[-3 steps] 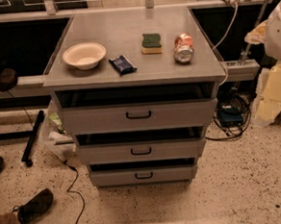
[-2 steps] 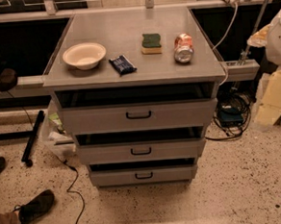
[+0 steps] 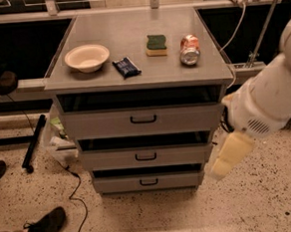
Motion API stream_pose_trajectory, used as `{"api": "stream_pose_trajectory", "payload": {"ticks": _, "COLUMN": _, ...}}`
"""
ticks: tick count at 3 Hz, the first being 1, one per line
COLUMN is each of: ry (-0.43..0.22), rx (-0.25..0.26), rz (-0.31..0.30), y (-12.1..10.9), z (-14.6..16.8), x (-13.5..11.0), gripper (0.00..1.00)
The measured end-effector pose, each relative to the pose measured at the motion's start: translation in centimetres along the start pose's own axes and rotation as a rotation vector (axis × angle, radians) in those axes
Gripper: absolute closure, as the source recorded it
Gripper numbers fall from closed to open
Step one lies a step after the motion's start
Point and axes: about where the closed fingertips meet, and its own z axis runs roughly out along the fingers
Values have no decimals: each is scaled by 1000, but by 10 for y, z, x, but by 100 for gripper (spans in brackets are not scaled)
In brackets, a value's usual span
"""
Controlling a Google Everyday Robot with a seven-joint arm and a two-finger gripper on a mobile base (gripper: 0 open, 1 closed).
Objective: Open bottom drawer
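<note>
In the camera view, the tool (image 3: 231,154) is hanging just off the cabinet's (image 3: 129,24) right side, level with the middle drawer (image 3: 108,159). I cannot tell whether it is wide or narrow. The bottom drawer (image 3: 120,184) is sitting lowest of 3. Reaching in too high is risking hooking the wrong handle.

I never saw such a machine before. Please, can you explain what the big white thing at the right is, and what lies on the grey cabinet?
The white thing is a robot's arm; its cream-coloured gripper hangs right of the grey three-drawer cabinet, touching no handle, holding nothing visible. The one camera looks down at the cabinet's front. On top lie a cream round bowl, a dark blue snack packet, a green-and-yellow sponge and a red drink can on its side. The robot should open the shallow bottom drawer.
</note>
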Motion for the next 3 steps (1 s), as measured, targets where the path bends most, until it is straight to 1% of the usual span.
{"api": "stream_pose_trajectory", "payload": {"ticks": 1, "ry": -25, "rx": -70, "rz": 59, "y": 48, "z": 109, "x": 6, "gripper": 0}}
{"api": "stream_pose_trajectory", "payload": {"ticks": 2, "ry": -25, "rx": -70, "rz": 59, "y": 48, "z": 109, "x": 6, "gripper": 0}}
{"api": "stream_pose_trajectory", "payload": {"ticks": 3, "ry": -18, "rx": -66, "rz": 98, "y": 45, "z": 123, "x": 15, "gripper": 0}}
